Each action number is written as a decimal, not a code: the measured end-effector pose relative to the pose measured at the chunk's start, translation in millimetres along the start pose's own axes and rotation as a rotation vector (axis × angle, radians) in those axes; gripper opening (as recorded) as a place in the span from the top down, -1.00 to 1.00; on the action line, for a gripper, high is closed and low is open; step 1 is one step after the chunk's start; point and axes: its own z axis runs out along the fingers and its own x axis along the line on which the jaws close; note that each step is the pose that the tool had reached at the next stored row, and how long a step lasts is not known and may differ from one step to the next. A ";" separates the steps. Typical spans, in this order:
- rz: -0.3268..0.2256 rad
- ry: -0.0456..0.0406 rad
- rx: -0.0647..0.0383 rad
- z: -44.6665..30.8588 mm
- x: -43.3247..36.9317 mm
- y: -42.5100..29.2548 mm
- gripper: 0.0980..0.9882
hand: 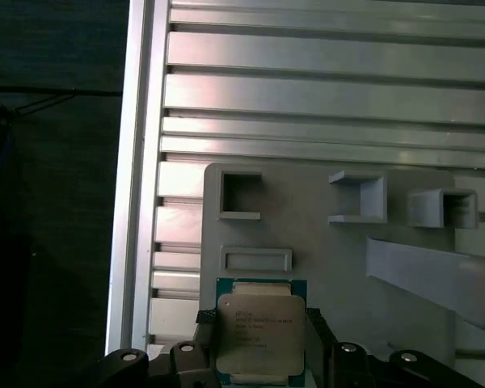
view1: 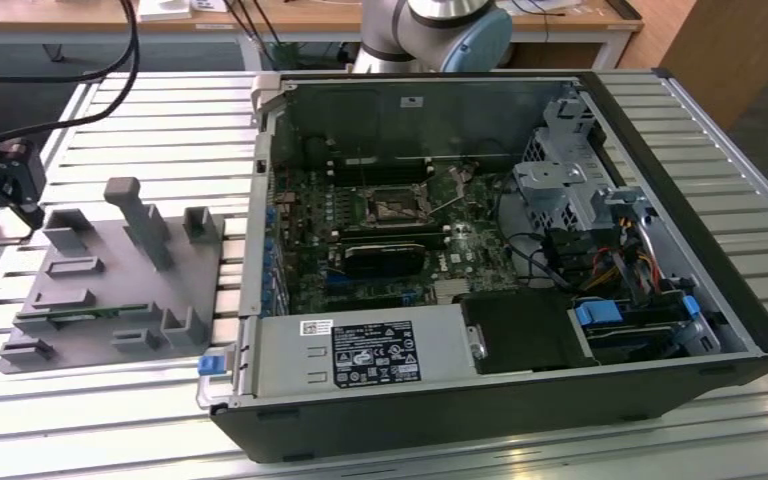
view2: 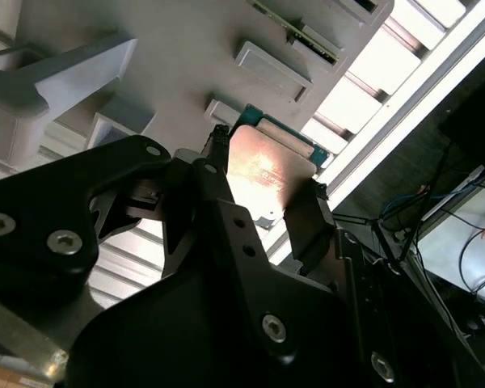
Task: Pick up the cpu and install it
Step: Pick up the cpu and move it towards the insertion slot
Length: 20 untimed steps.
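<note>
The cpu point(hand: 259, 331) is a flat square chip with a shiny metal top and a green rim. In both wrist views it sits between my black fingers, just above the grey fixture plate point(hand: 331, 259). My gripper point(hand: 260, 343) is shut on the cpu point(view2: 267, 170), with one finger point(view2: 307, 222) pressed against each of two opposite edges. In the exterior view my gripper point(view1: 0, 190) hangs at the far left end of the fixture plate point(view1: 91, 290). The black square socket point(view1: 394, 208) lies open on the motherboard inside the computer case.
The open computer case point(view1: 651, 330) lies on its side on the slatted aluminium table point(view1: 157, 140). The grey fixture plate carries raised holders, a tall post point(view1: 137, 215) and a green memory stick point(view1: 84, 315). Cables hang at the exterior view's left.
</note>
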 end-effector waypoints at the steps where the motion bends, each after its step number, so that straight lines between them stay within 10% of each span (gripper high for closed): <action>1: 0.000 0.0001 0.000 -2.0 0.0 0.1 0.04; 20: 0.000 -0.0001 0.000 -43.0 -0.1 3.6 0.04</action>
